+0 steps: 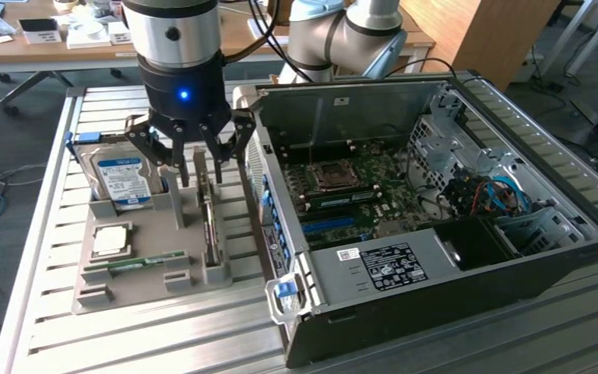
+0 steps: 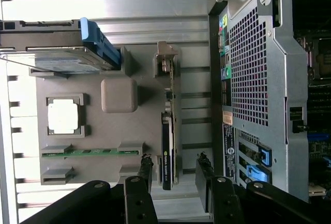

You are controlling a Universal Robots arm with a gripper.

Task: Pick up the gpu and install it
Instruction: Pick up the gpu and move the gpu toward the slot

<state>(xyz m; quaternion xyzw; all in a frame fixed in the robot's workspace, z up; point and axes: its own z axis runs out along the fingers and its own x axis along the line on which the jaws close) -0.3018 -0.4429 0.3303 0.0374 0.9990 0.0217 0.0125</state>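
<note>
Status: early. The gpu is not picked yet. It stands on edge in its slot of the grey tray, left of centre in the exterior view, just beside the open PC case. The gripper hangs over the end of the card nearer the top of the frame, jaws wide, nothing in them. From the exterior view I can't tell whether the fingertips are below the card's top edge or just above it, and I can't confirm contact.

My read on what's left: grasp, lift, carry to the case, seat on the motherboard. The blue slot mid-frame looks vacant, so nothing is installed.

View differences:
- **Exterior view:** it gives the case interior, with the motherboard, the CPU socket and the cables on the exterior view's right. It also shows the arm's height over the tray.
- **Wrist view:** it gives alignment. The card is seen edge-on with one of the fingers on each side and a visible gap both ways. The jaws straddle it, and the card sits a bit nearer one finger than the other. This view shows the case's perforated rear panel instead of the inside.

Other tray parts sit in their holders, apart from the gripper: hard drive, processor chip, RAM stick.
</note>
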